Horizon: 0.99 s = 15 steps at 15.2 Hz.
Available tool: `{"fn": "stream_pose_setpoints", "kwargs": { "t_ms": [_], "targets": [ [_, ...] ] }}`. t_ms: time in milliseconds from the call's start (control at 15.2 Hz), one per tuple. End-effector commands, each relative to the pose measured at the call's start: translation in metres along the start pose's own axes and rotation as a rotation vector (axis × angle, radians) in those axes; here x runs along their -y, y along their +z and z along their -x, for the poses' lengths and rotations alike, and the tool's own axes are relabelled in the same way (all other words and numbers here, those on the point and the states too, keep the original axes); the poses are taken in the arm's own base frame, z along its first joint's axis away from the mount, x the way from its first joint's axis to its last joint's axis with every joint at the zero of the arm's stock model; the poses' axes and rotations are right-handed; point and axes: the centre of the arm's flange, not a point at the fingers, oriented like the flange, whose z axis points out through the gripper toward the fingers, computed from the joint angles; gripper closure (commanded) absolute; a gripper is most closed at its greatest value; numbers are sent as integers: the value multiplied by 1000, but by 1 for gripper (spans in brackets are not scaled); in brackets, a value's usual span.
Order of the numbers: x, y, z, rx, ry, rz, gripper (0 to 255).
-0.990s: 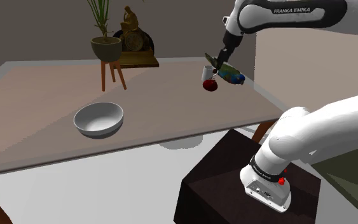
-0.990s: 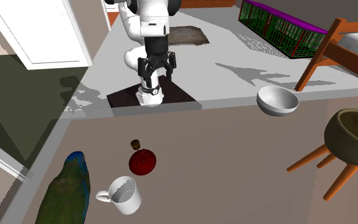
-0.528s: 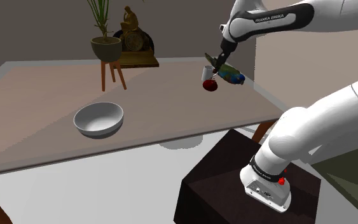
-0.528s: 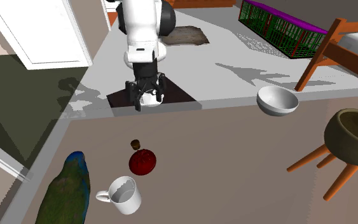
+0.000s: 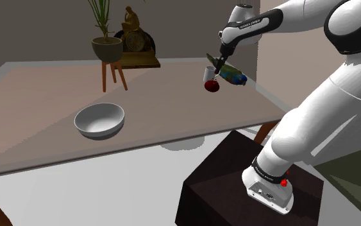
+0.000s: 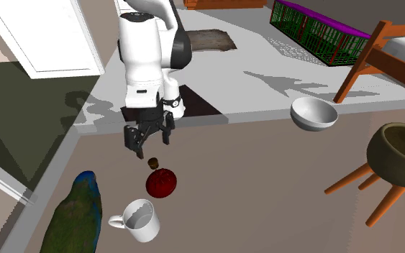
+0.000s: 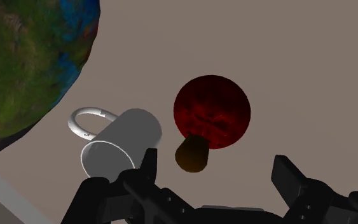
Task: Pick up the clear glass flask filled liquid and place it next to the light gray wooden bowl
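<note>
The flask (image 6: 161, 182) is a round dark red bulb with a brown cork, standing on the brown table (image 6: 265, 187) between a white mug and the table's near edge. My gripper (image 6: 149, 152) hangs open just above its cork. In the wrist view the flask (image 7: 212, 113) lies ahead of the gripper (image 7: 219, 172), with the cork between the spread fingers (image 7: 149, 162) and untouched. From the shoulder view the gripper (image 5: 215, 62) hovers over the flask (image 5: 212, 85) at the table's far right. The light grey bowl (image 5: 99, 120) sits well away on the table, also seen as the bowl (image 6: 314, 113).
A white mug (image 7: 117, 149) stands right beside the flask, and a green-blue parrot figure (image 6: 71, 215) lies just past it. A potted plant on a wooden stool (image 5: 107, 48) stands at the table's far side. My dark stand (image 5: 249, 186) sits below the table edge.
The arm has swung out from above its stand over the table edge, and the gripper has come down toward the flask's cork. The fingers stayed open. Nothing on the table moved.
</note>
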Motion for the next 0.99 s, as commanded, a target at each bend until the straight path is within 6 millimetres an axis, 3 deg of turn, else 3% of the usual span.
{"fn": "stream_pose_setpoints", "kwargs": {
  "t_ms": [0,462,924],
  "targets": [
    [-13,11,-6,0,-12,7,0],
    [-14,51,-6,0,-12,7,0],
    [-14,51,-6,0,-12,7,0]
  ]
}}
